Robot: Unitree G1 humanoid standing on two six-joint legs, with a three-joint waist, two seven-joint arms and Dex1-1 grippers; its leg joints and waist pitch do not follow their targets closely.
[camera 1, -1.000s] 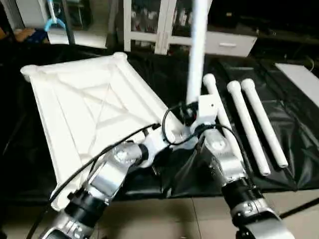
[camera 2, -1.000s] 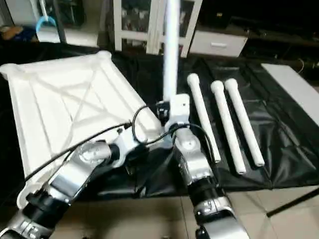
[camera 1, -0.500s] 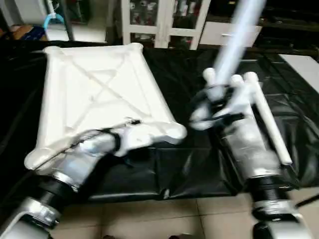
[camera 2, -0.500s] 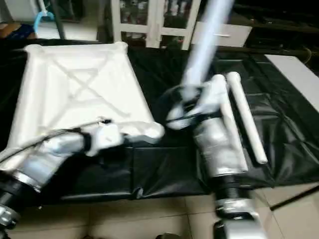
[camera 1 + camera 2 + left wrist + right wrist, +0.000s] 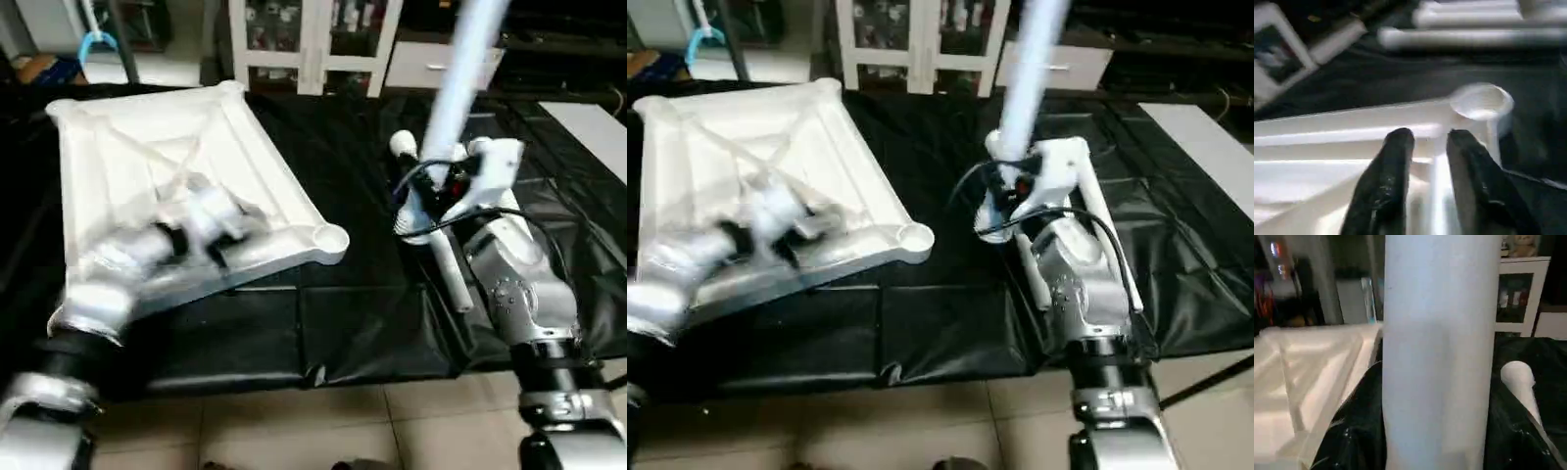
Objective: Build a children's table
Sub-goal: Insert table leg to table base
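Observation:
The white tabletop (image 5: 147, 147) lies underside up on the black cloth, its near round corner socket (image 5: 330, 241) bare. My left gripper (image 5: 1427, 137) hovers over the tabletop's rim just short of that socket (image 5: 1481, 100), its black fingers (image 5: 1396, 147) a little apart and nothing held between them. My right gripper (image 5: 431, 186) is shut on a white tube leg (image 5: 460, 69), which rises tilted to the upper right, off to the right of the socket. The same leg (image 5: 1440, 342) stands close before the right wrist camera. Other legs (image 5: 446, 264) lie on the cloth behind my right arm.
A white glass-door cabinet (image 5: 313, 39) stands behind the work. A flat white board (image 5: 588, 127) lies at the far right. The black cloth (image 5: 343, 323) ends at a tiled floor (image 5: 294, 431) in front.
The right gripper has carried the leg from over the tabletop's near corner off to the right, tilting it. The left gripper has swung back over the tabletop and parted its fingers. The camera shifted.

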